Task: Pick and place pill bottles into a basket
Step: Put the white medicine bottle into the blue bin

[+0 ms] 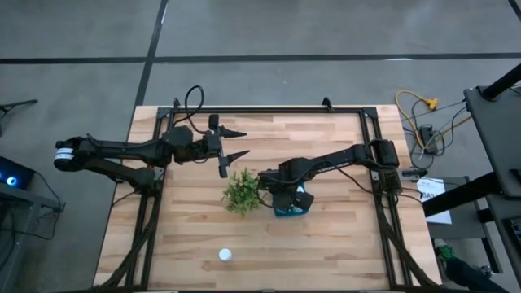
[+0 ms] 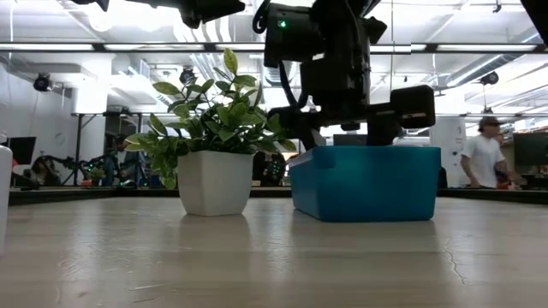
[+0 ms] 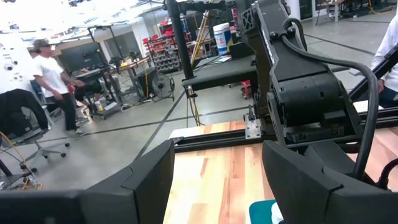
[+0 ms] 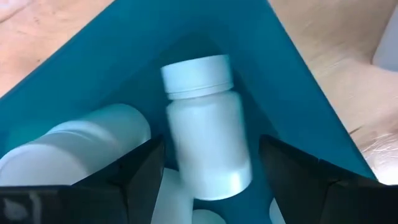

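Observation:
The teal basket point(image 1: 296, 210) stands at mid-table, just right of the plant, mostly under my right arm. My right gripper point(image 4: 211, 180) points down into it, open. A white pill bottle point(image 4: 205, 130) lies between the fingers with a gap on each side, its cap toward the basket's corner. Other bottles point(image 4: 74, 146) lie beside it inside the basket point(image 4: 81, 74). One more pill bottle point(image 1: 225, 255) stands alone near the table's front edge. My left gripper point(image 1: 242, 143) hovers level and open, above the table beyond the plant.
A bushy green plant point(image 1: 241, 191) in a white pot point(image 2: 214, 181) stands a little left of the basket. Black frame rails point(image 1: 269, 110) run along the table's far and side edges. People move in the room behind.

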Tool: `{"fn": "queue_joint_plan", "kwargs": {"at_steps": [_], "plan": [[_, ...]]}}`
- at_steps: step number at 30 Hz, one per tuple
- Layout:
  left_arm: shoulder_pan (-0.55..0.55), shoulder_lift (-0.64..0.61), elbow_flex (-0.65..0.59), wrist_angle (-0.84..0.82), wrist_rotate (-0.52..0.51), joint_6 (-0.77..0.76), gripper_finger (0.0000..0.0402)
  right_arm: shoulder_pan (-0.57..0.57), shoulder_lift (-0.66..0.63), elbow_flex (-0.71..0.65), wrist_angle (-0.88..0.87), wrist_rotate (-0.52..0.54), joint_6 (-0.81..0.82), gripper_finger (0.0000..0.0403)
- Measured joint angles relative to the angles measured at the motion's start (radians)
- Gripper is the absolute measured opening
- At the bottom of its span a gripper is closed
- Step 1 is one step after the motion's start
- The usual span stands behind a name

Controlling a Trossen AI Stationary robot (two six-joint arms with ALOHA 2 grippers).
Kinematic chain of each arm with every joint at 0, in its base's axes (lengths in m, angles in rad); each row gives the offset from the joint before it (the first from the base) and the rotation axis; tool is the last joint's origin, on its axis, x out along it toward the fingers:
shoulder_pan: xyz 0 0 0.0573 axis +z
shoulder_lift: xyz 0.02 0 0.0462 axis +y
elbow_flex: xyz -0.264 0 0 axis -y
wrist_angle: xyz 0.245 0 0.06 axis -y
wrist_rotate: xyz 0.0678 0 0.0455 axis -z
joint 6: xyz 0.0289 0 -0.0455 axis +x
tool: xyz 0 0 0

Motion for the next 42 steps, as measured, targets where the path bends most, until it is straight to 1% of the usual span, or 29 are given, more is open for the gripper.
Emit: {"fn": "queue_joint_plan", "kwargs": {"at_steps": [13, 25, 35, 42], "plan": [[0.000, 0.000, 0.000, 0.001, 0.000, 0.000, 0.0226, 0.000, -0.002, -0.006, 0.018, 0.000, 0.020, 0.0246], [0.000, 0.000, 0.000, 0.001, 0.000, 0.000, 0.0226, 0.000, -0.002, -0.013, 0.021, -0.003, 0.015, 0.0200], [0.000, 0.000, 0.000, 0.001, 0.000, 0.000, 0.0226, 0.000, -0.002, -0.035, 0.045, -0.007, 0.016, 0.0191], [0.000, 0.000, 0.000, 0.001, 0.000, 0.000, 0.0226, 0.000, -0.002, -0.023, 0.040, 0.000, 0.015, 0.0154]]}}
